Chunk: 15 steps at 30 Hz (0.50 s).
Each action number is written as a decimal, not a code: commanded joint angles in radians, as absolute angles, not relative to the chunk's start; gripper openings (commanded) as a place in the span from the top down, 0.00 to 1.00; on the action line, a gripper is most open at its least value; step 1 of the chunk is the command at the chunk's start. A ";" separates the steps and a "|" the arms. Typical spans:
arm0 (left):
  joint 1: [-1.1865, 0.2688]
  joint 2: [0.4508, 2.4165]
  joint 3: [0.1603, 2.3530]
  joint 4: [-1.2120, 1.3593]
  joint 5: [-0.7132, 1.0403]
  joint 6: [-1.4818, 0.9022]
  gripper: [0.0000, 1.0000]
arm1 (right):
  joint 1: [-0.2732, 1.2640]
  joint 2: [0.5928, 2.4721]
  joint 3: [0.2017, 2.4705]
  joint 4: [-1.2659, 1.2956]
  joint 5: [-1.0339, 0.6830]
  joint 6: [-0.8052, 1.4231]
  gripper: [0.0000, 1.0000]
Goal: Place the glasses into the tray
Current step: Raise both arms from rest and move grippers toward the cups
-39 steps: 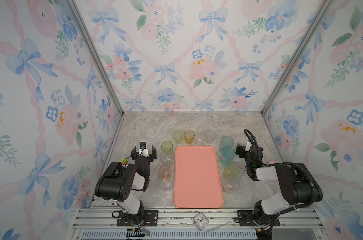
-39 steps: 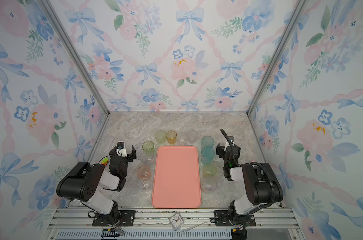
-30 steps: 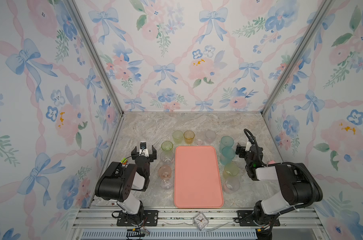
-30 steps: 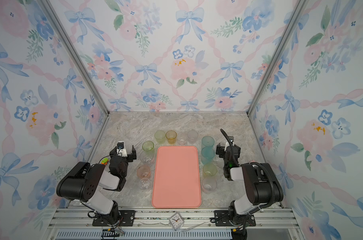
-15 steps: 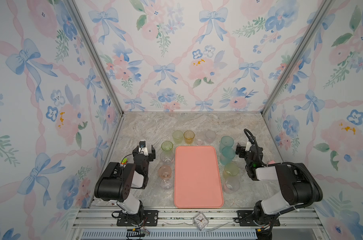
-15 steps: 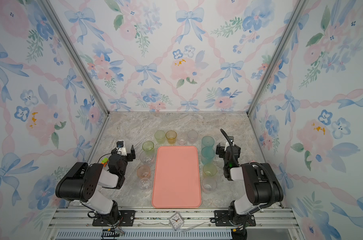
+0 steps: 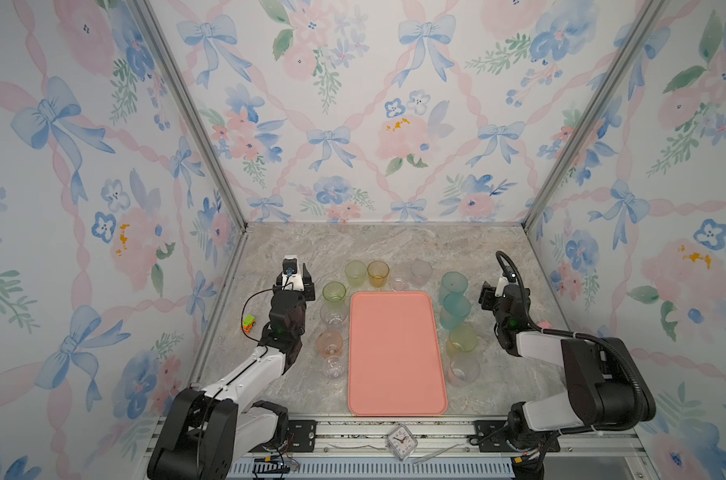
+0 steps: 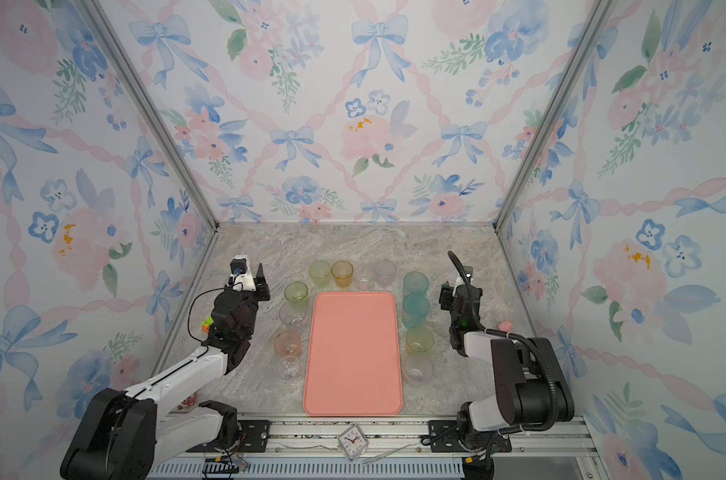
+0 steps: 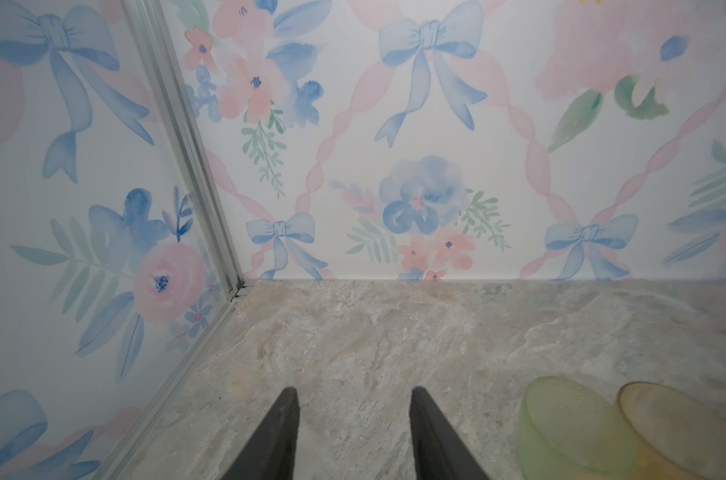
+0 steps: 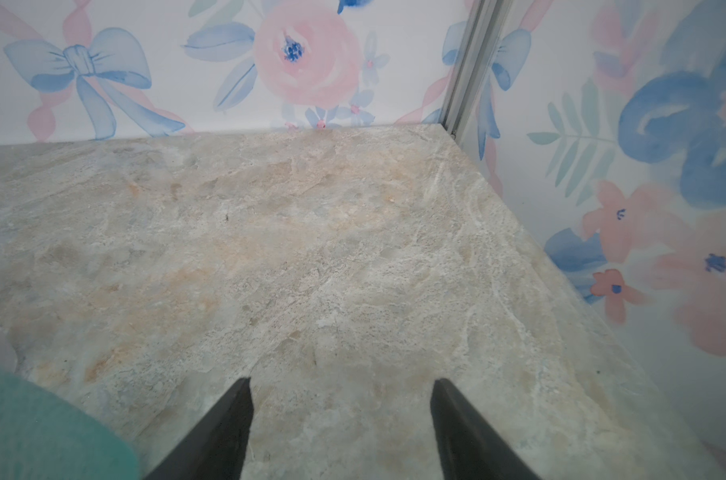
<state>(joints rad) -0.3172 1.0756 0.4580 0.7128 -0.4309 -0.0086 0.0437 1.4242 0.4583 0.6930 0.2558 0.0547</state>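
Glasses flanking the pink tray

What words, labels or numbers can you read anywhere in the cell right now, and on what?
No text reads clearly in any view.
On the small clock on the front rail: dial marks, too small to read.
On the tray, the teal glass and the other glasses, and the wallpaper: no print visible.

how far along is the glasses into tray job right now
Done: nothing; the tray is bare. In hand: nothing; the left gripper and right gripper are open over bare marble. Left: all twelve glasses, four along each long side of the tray, such as the pinkish glass and rear teal glass, four behind it.
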 commanded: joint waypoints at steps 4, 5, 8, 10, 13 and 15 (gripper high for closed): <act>-0.385 0.950 0.542 0.323 -0.516 -0.201 0.61 | 0.017 1.142 0.612 0.195 0.251 0.155 0.33; -0.388 0.954 0.563 0.279 -0.511 -0.212 0.61 | 0.017 1.111 0.662 0.079 0.229 0.164 0.33; -0.388 0.995 0.636 0.138 -0.481 -0.216 0.65 | 0.015 1.060 0.812 -0.238 0.124 0.190 0.37; -0.389 1.031 0.685 0.062 -0.459 -0.210 0.67 | 0.015 1.062 0.900 -0.411 0.048 0.198 0.45; -0.388 1.074 0.728 0.001 -0.433 -0.212 0.68 | 0.017 1.097 0.999 -0.587 -0.036 0.219 0.55; -0.388 1.090 0.762 -0.007 -0.413 -0.222 0.68 | 0.020 1.131 1.037 -0.646 -0.083 0.235 0.61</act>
<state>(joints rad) -0.3805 1.0760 0.7116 0.0921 -0.4492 -0.1928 0.0204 1.0824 1.0031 -0.3424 0.0357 0.1986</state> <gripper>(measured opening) 0.321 0.404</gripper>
